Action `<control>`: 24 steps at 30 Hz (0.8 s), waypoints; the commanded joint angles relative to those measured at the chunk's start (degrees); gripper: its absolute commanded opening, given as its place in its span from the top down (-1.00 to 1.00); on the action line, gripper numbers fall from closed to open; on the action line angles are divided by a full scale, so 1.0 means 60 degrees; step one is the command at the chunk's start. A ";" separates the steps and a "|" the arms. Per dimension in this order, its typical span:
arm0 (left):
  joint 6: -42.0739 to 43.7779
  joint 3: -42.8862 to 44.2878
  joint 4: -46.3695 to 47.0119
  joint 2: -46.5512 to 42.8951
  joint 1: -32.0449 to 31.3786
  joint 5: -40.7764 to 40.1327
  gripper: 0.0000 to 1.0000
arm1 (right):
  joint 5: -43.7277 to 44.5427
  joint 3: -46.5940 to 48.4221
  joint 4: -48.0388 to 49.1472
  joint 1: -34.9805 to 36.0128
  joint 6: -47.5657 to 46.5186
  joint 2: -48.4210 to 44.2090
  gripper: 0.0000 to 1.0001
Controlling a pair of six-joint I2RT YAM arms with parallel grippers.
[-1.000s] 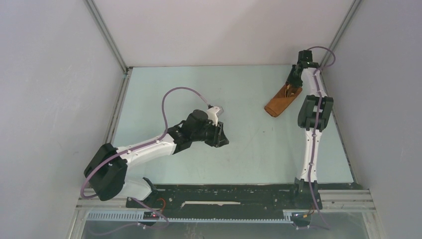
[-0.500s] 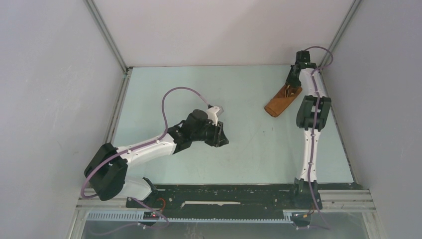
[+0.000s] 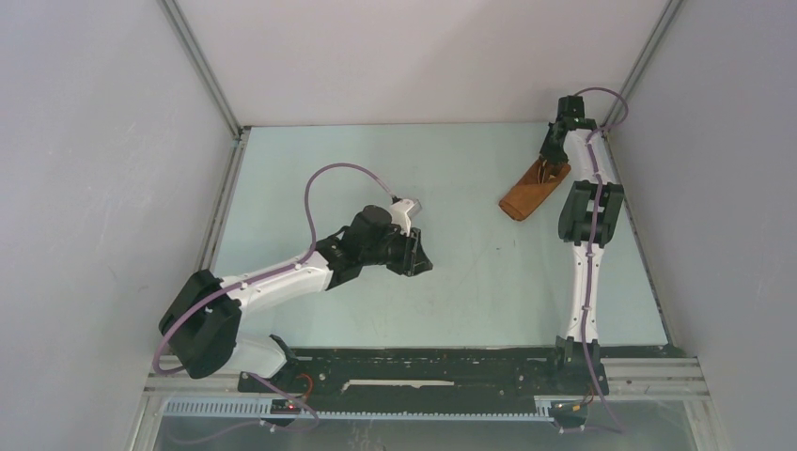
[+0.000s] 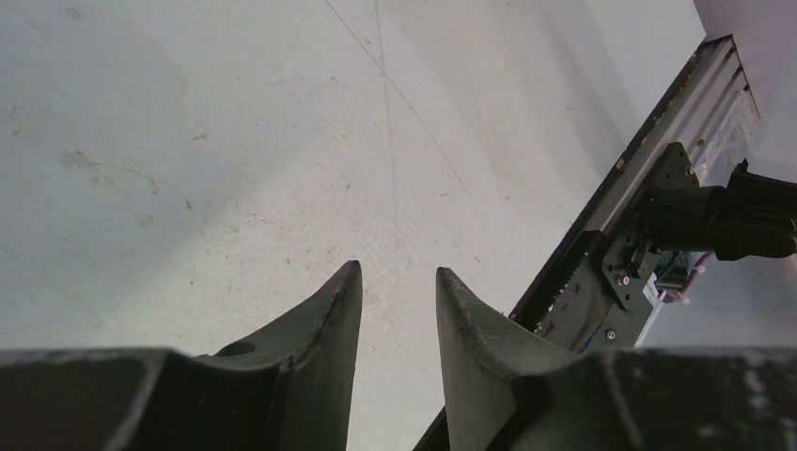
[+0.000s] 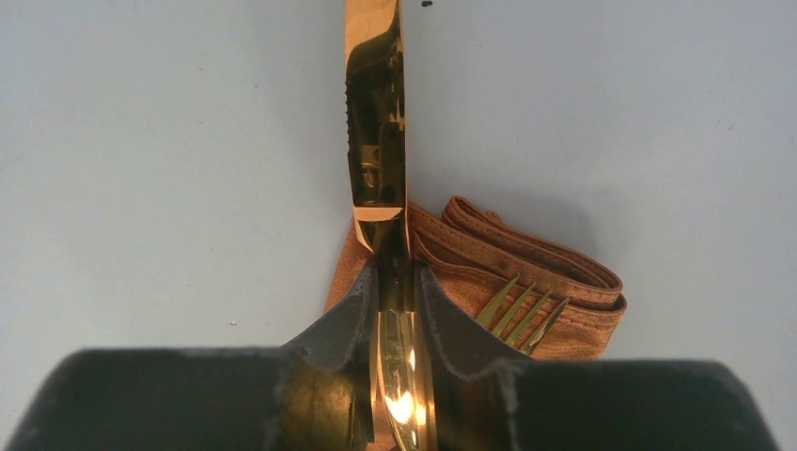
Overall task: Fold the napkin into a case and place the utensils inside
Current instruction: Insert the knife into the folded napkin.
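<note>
The napkin, a rust-orange cloth folded into a narrow case (image 3: 526, 196), lies at the far right of the table. In the right wrist view the case (image 5: 554, 272) has gold fork tines (image 5: 523, 310) sticking out of its open end. A shiny gold knife (image 5: 376, 122) stands along the case's edge, blade pointing away from the wrist. My right gripper (image 5: 396, 268) is shut on the knife's handle at the case's far end (image 3: 554, 162). My left gripper (image 3: 420, 258) hovers open over bare table mid-left, nothing between its fingers (image 4: 397, 274).
Grey walls and aluminium frame rails (image 3: 218, 202) enclose the pale table on three sides. A black base rail (image 3: 423, 368) runs along the near edge and also shows in the left wrist view (image 4: 601, 272). The right arm's elbow (image 3: 587, 211) hangs beside the case.
The right gripper's jaws have drawn in onto the knife, and that arm shifted slightly to the left. The left arm has not moved.
</note>
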 commanded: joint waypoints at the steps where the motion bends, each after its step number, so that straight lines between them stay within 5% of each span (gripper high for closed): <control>1: -0.0082 0.0252 0.0475 -0.0048 0.0068 0.0261 0.18 | 0.0349 0.0206 0.0253 0.0147 0.0134 -0.0373 0.69; 7: -0.0145 0.0078 0.0543 -0.0275 0.0068 0.0228 0.18 | 0.0365 0.0074 0.0356 0.0186 0.0315 -0.0673 1.00; 24: -0.0255 -0.0155 0.0733 -0.0419 0.0083 0.0281 0.18 | 0.1045 -0.1786 0.1171 0.0440 0.0870 -0.2033 1.00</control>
